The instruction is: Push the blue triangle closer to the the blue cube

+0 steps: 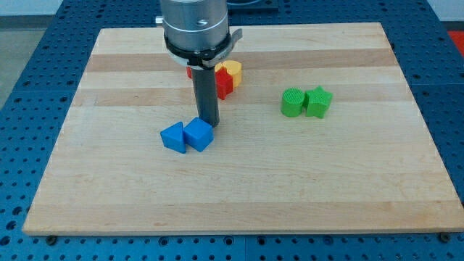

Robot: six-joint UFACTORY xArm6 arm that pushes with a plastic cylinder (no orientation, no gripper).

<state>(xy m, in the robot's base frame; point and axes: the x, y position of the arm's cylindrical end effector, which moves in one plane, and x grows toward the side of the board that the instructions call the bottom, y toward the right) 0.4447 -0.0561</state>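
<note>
The blue triangle (172, 137) lies a little left of the board's middle, and the blue cube (198, 134) sits touching its right side. My tip (210, 126) is at the end of the dark rod, just above and to the right of the blue cube, at or very near its upper right corner. The arm's grey body hangs over the top middle of the board.
A red block (224, 83) and a yellow block (233, 71) sit together behind the rod, partly hidden by it. A green cylinder-like block (293, 103) and a green star (319, 101) touch each other at the view's right. The wooden board (109, 196) lies on a blue perforated table.
</note>
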